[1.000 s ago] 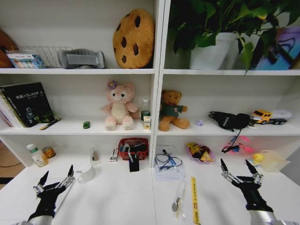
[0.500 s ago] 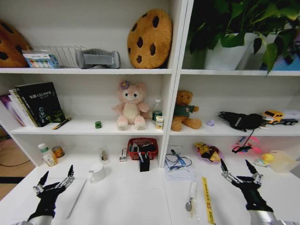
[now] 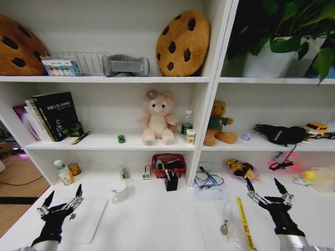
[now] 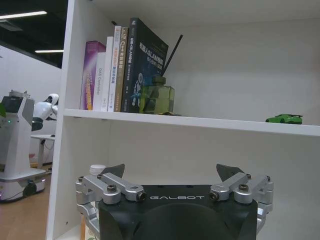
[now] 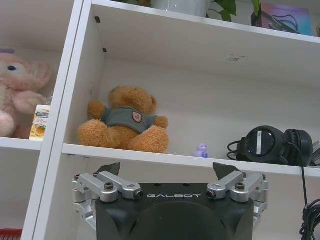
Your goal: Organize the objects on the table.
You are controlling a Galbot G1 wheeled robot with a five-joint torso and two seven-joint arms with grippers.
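Observation:
A slim silver laptop [image 3: 86, 222] lies flat on the white table [image 3: 157, 225], just right of my left gripper [image 3: 64, 193], which hovers open and holds nothing. A white mug [image 3: 120, 192] stands behind the laptop. The yellow ruler [image 3: 244, 230] lies near the front on the right, beside my open, empty right gripper [image 3: 261, 183]. On the shelf above, a tiny green toy car [image 3: 121, 138] sits left of the pink plush, and a dark marker [image 3: 80, 137] lies by the books. In the left wrist view the gripper [image 4: 171, 170] faces the shelf with the car [image 4: 284, 118]. The right gripper [image 5: 166, 169] faces the bear's shelf.
A red basket [image 3: 168, 163] and a stack of papers with cables [image 3: 208, 185] sit at the table's back. A small bottle and a can stand at the back left. Books [image 3: 52, 116], a teddy bear [image 5: 122, 120] and headphones [image 5: 272, 145] fill the shelves.
The whole head picture has slid to the right, so the camera has moved leftward. Both grippers keep the same open pose in front of it.

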